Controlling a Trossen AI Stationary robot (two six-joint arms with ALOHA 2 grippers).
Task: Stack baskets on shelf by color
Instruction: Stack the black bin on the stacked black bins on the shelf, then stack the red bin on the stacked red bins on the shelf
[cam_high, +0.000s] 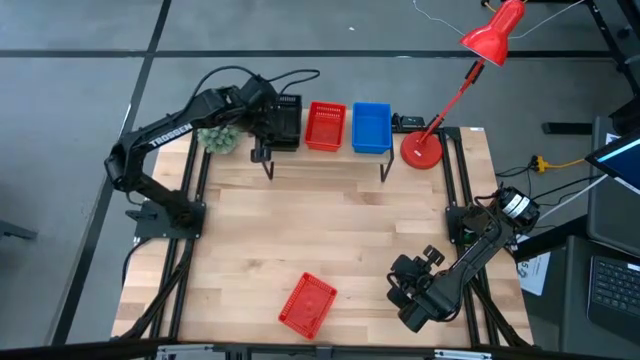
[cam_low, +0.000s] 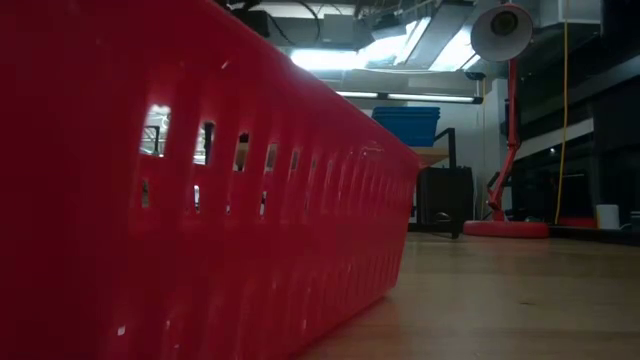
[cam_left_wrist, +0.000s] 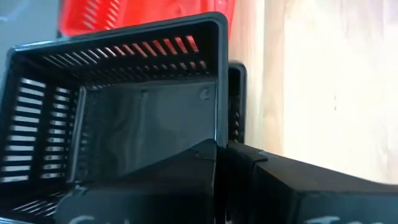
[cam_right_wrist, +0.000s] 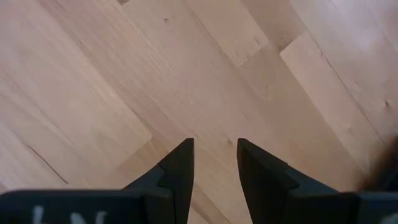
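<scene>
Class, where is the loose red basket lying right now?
High view: the red basket lies alone on the tabletop near its front edge, left of the right end effector.

Wood table (cam_high: 340, 250): red basket (cam_high: 307, 305) lower center, lamp base (cam_high: 421, 150) upper right. Shelf (cam_high: 325, 162) upper center carries black (cam_high: 285, 123), red (cam_high: 325, 127), blue baskets (cam_high: 371, 128).

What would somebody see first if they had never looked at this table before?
Probably the bright red basket lying alone near the table's front edge, so close to the low camera that it fills that picture. Next, the red desk lamp at the back right corner. Then the shelf at the back, carrying red and blue baskets, with the left end effector gripping a black basket beside them.
</scene>
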